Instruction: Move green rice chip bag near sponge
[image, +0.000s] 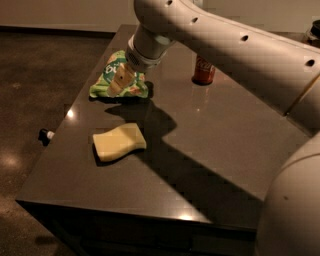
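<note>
The green rice chip bag (116, 80) lies at the far left of the dark table (210, 150), light green with a dark round logo. The pale yellow sponge (119, 142) lies nearer the front, below the bag and apart from it. My gripper (119, 81) hangs from the white arm directly over the middle of the bag, its tan fingers (116, 85) pointing down onto it and hiding part of it.
A red soda can (204, 71) stands at the back, partly behind my arm. The arm's large white links (240, 55) cross the right side of the view. The table's left edge drops to a dark floor. A small dark knob (45, 135) sticks out there.
</note>
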